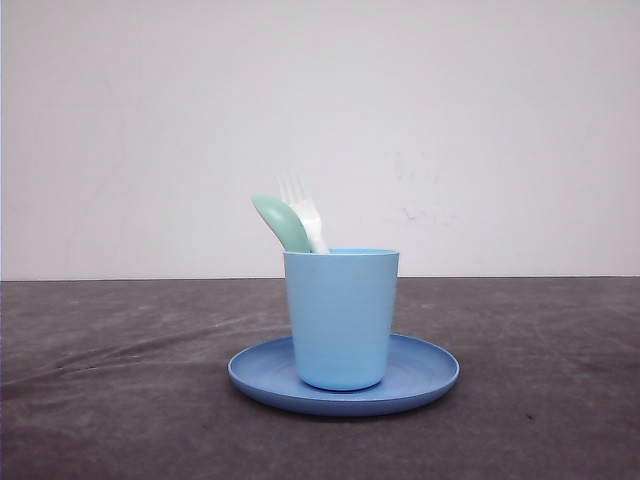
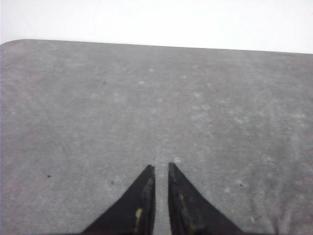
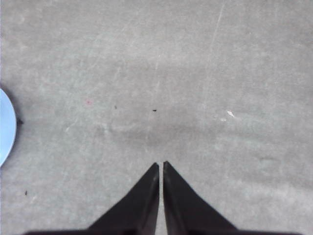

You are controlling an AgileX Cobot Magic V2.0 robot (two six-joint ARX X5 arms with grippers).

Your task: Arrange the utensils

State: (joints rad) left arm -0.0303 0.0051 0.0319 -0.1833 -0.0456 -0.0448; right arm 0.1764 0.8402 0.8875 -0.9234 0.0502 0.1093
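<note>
1. The left gripper (image 2: pixel 161 169) hangs over bare grey table (image 2: pixel 98 107), its two dark fingers drawn almost together with only a thin slit between the tips and nothing held.
2. The right gripper (image 3: pixel 161 165) is the same: tips nearly touching, empty, above the grey surface. In its wrist view a sliver of the blue plate (image 3: pixel 6 125) sits at about 9 o'clock from the fingertips, well apart from them.
3. In the front view the light blue cup (image 1: pixel 340 320) stands upright near the middle of that plate.
4. The green spoon (image 1: pixel 281 221) and the white fork (image 1: pixel 304 210) both stand in the cup, heads up, leaning toward 11 o'clock, the spoon bowl partly overlapping the fork in front; whether they touch I cannot tell.
5. Handling, as a judgement: both utensils look like slim moulded plastic, so very light, fairly stiff, smooth and likely to slip or twist in a pinch.
6. Only the heads are exposed above the rim, so the neck just under each head is the reachable place to take hold; the handles are hidden inside.
7. The cup looks light too and could tip if a utensil drags on its rim.
</note>
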